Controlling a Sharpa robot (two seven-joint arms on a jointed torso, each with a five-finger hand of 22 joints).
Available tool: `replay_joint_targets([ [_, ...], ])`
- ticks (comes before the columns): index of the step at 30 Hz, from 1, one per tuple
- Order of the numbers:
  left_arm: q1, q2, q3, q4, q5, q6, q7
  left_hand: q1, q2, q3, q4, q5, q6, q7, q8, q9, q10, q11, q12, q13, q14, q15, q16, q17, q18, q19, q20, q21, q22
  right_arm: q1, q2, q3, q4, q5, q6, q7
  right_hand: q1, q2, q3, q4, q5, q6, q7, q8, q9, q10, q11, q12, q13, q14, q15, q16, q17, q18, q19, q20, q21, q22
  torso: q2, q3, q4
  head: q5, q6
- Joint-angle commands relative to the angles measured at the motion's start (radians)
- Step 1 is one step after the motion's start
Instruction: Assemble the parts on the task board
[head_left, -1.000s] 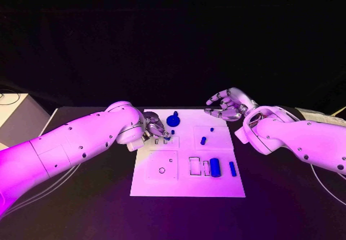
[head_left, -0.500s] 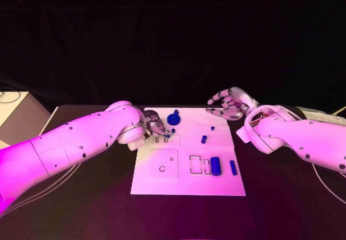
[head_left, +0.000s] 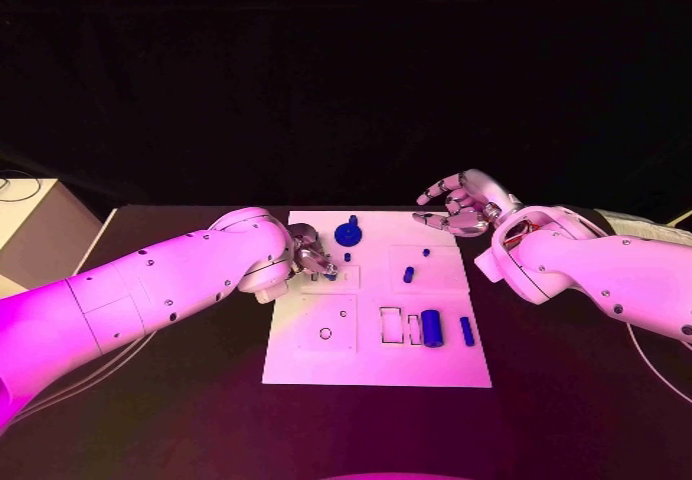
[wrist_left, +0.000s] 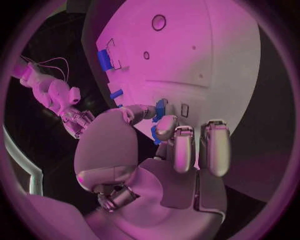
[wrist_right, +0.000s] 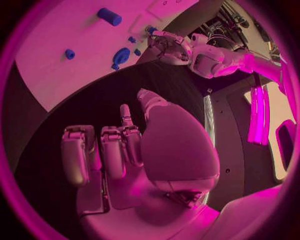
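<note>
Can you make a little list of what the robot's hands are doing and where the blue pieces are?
left hand: over the board's left side, pinching a small blue part
right hand: off the board's far right corner, fingers apart, holding nothing
board: white, mid-table
gear: far end of board
big cylinder: right side
slim bar: beside the cylinder

in the head view the left hand (head_left: 310, 255) is half covered by its own arm, so its fingertips and the small blue part (wrist_left: 160, 107) they seem to pinch are too small to read there. the slots under that hand on the task board (head_left: 375, 350) are hidden. in the left wrist view the palm hides the board's near corner, and the circle's rim cuts the board off.
</note>
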Motion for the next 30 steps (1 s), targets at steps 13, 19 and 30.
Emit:
replay_joint_targets([
  [13,-0.001,0.002,-0.008,0.011,-0.054,0.005,-0.017,-0.005,0.002,0.171,-0.180,0.008,0.053,-0.042,0.004,0.339,0.007,-0.002,0.004,0.001,0.106,-0.006,0.003,0.263,-0.021,0.004,-0.006,0.004,0.045,-0.001,-0.002,0.000,0.004,-0.015,0.009,0.005,-0.009,-0.001,0.003,0.000,0.004,0.001,0.000,0.005,0.001,0.007,-0.002,-0.002,0.179,0.106,0.000,0.004,0.263,-0.002,0.076,0.000,-0.005,0.202,0.000,0.0012,-0.0008,0.005,-0.005],
  [19,-0.002,0.006,-0.009,0.008,-0.060,-0.004,-0.017,-0.005,0.003,0.171,-0.181,0.010,0.055,-0.043,0.004,0.340,0.007,-0.003,0.003,0.000,0.106,-0.006,0.003,0.263,-0.021,0.004,-0.006,0.004,0.045,0.000,-0.002,0.000,0.006,-0.016,0.009,0.005,-0.009,-0.001,0.003,0.000,0.004,0.001,0.000,0.005,0.001,0.007,-0.002,-0.002,0.179,0.106,0.000,0.004,0.263,-0.002,0.076,0.000,-0.005,0.202,0.001,0.0000,-0.0017,0.005,-0.006],
  [30,-0.005,0.002,-0.009,0.020,-0.051,-0.029,-0.011,-0.005,0.004,0.172,-0.181,0.012,0.056,-0.043,0.003,0.340,0.008,-0.003,0.004,0.002,0.106,-0.007,0.003,0.263,-0.022,0.005,-0.007,0.005,0.047,0.000,-0.003,0.000,0.007,-0.017,0.011,0.004,-0.009,-0.001,0.003,0.000,0.004,0.001,0.000,0.005,0.001,0.007,-0.002,-0.002,0.179,0.106,0.000,0.004,0.263,-0.002,0.076,0.000,-0.005,0.202,0.000,-0.0006,-0.0005,0.001,-0.014],
])
